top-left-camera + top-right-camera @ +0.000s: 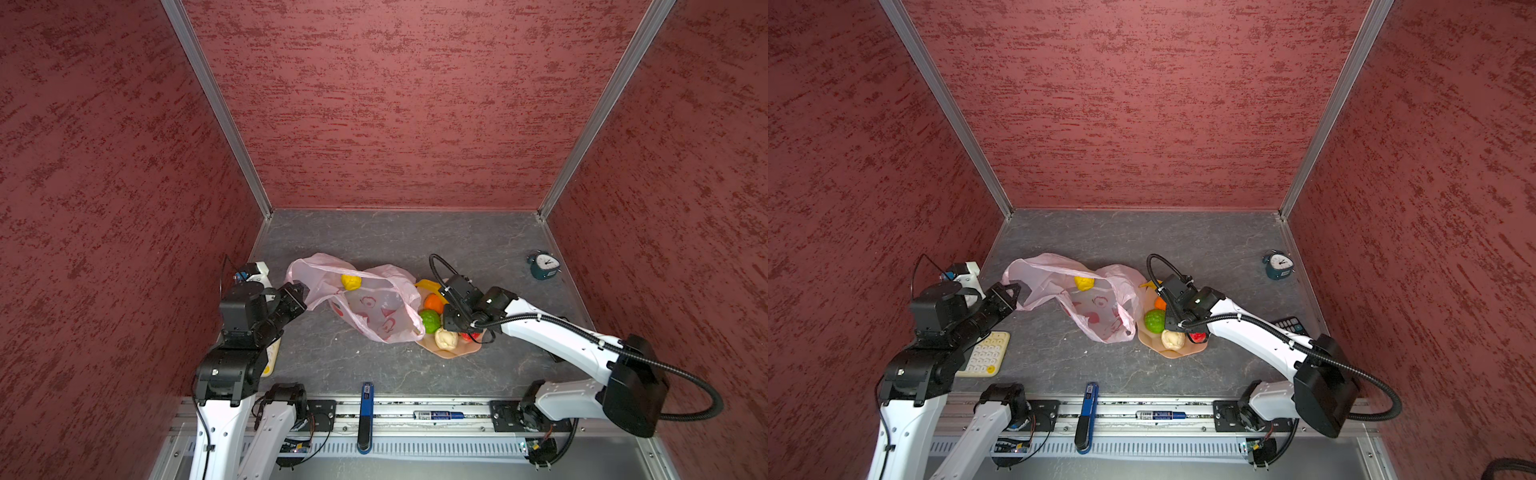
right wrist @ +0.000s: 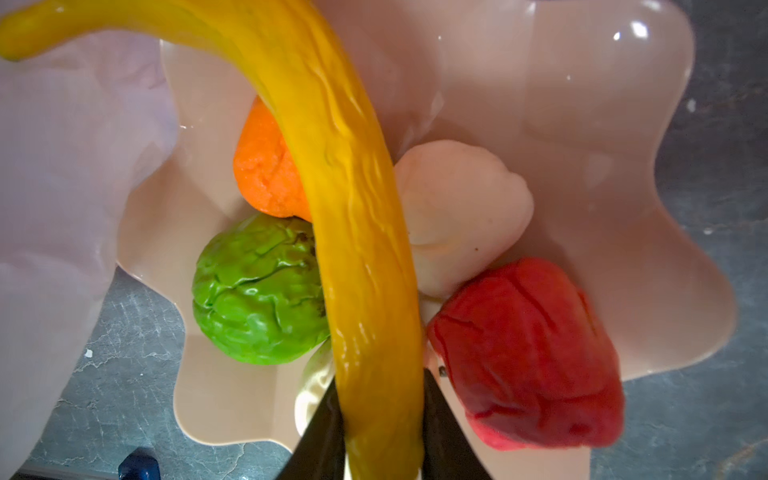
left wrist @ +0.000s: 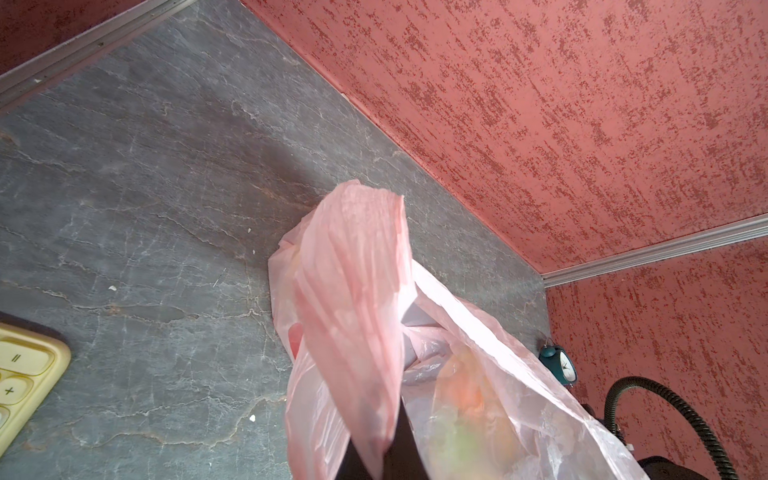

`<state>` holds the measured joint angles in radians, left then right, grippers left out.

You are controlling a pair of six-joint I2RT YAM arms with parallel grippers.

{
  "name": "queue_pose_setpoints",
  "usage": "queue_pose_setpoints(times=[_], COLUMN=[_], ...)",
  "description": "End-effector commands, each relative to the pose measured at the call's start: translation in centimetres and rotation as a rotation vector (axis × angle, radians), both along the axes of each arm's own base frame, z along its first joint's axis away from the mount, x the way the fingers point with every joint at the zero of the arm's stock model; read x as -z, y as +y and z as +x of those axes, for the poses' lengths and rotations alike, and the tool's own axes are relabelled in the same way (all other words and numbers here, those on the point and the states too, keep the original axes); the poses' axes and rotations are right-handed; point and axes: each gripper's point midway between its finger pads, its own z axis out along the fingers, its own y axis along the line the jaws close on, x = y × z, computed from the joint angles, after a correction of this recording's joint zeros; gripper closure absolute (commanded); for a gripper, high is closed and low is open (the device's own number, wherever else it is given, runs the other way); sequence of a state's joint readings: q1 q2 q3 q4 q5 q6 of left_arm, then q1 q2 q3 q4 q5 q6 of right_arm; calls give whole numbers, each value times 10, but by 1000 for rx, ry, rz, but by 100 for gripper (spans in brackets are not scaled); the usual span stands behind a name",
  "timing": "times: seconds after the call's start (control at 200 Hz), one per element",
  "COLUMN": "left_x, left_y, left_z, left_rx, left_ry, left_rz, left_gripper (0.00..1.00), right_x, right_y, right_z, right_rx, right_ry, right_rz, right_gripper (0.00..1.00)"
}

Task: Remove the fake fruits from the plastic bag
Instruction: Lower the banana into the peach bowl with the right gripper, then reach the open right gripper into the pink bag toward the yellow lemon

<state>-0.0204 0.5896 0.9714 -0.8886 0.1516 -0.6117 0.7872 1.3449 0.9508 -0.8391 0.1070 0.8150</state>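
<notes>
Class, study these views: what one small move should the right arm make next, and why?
Probably open the right tool and release the banana: it is already over the peach dish, above the other fruits there. One yellow ball remains in the plastic bag, held by the left tool.

grey stone-look tabletop (image 1: pixel 374 241). peach scalloped dish (image 1: pixel 453 353) on it. pink plastic bag (image 1: pixel 374 316) touching dish left side. cream calculator (image 1: pixel 986 355) far left of dish. teal alarm clock (image 1: pixel 544 264), black remote (image 1: pixel 1292 324) right of dish, apart.

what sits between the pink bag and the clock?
The peach dish, with the right gripper over it holding the banana; then bare table to the clock. Both top views show it.
</notes>
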Motion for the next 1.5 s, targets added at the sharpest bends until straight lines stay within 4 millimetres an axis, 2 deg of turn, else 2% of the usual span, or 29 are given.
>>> queue_pose_setpoints(times=[0.0, 0.15, 0.296, 0.456, 0.581, 0.651, 0.706, 0.807, 0.927, 0.972, 1.082, 1.137, 1.192, 1.247, 1.343, 1.403, 1.493], left_x=[-3, -4, -3, -1, 5, 9, 10, 8, 4, 3, 5, 8, 13, 19, 27, 32, 37], left_y=[0, -1, -2, -8, -15, -17, -17, -22, -25, -25, -27, -28, -28, -28, -30, -31, -32], left_z=[4, 5, 4, 3, 0, -3, -4, -5, -10, -12, -20, -24, -28, -32, -39, -45, -54], left_rx=[11, 17, 22, 60, 106, 121, 126, 158, 177, 177, 186, 187, 183, 176, 175, 172, 175], left_ry=[-25, -25, -22, -10, 13, 33, 42, 31, 30, 32, 52, 63, 78, 102, 135, 159, 202], left_rz=[14, 13, 10, 6, -2, 3, 9, 3, -1, 0, -16, -29, -39, -50, -73, -83, -99], left_gripper=[99, 99, 99, 99, 99, 99, 99, 99, 99, 99, 99, 99, 99, 100, 100, 100, 100], right_x=[1, -4, -22, -78, -129, -159, -183, -234, -278, -279, -283, -276, -260, -234, -184, -164, -145], right_y=[2, -1, -10, -17, -12, 0, 17, 59, 121, 153, 210, 233, 251, 262, 266, 264, 260], right_z=[0, 4, 10, 27, 46, 59, 70, 82, 75, 70, 44, 28, 17, 9, 5, 2, -4], right_rx=[30, 39, 48, 30, -7, -41, -97, -235, -463, -561, -736, -808, -848, -870, -863, -855, -844], right_ry=[1, -16, -64, -209, -340, -423, -493, -624, -696, -687, -654, -611, -556, -480, -366, -325, -289], right_rz=[13, -7, -53, -63, -52, -18, 36, 184, 312, 321, 380, 415, 428, 418, 328, 292, 274], right_gripper=[60, 42, 37, 35, 35, 36, 38, 45, 49, 51, 52, 52, 53, 55, 57, 58, 58])
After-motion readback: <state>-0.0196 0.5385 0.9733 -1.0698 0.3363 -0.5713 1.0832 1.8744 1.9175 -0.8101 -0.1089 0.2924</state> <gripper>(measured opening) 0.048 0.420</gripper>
